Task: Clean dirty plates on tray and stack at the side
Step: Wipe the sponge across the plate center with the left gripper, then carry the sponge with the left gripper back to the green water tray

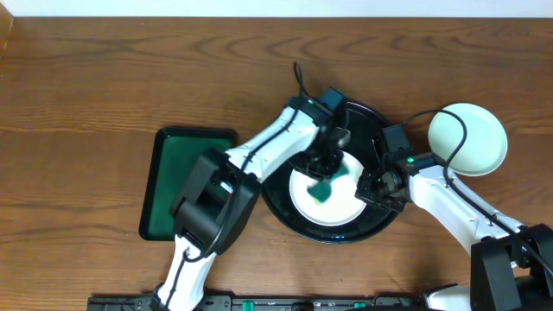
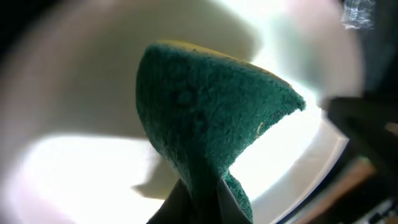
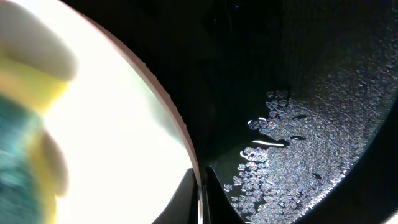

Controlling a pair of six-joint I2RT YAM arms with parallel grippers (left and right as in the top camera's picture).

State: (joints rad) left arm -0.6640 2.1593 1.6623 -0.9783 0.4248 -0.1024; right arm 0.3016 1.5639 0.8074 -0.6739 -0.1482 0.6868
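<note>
Plate [image 1: 302,203] rim between right jaws, left jaws' sponge [image 1: 321,188] atop.

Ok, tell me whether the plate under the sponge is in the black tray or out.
In. Overhead, the plate lies inside the black tray, within its raised rim, under the green sponge.

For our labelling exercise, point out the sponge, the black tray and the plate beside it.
sponge [image 2: 205,118]: left wrist view, green face.
black tray [image 1: 333,235]: overhead view, lower rim.
side plate [image 1: 479,142]: overhead view, centre.

You'll find the sponge [image 3: 23,146] a blur at the right-wrist frame's left edge — the plate [image 3: 118,143] cut off there too.
</note>
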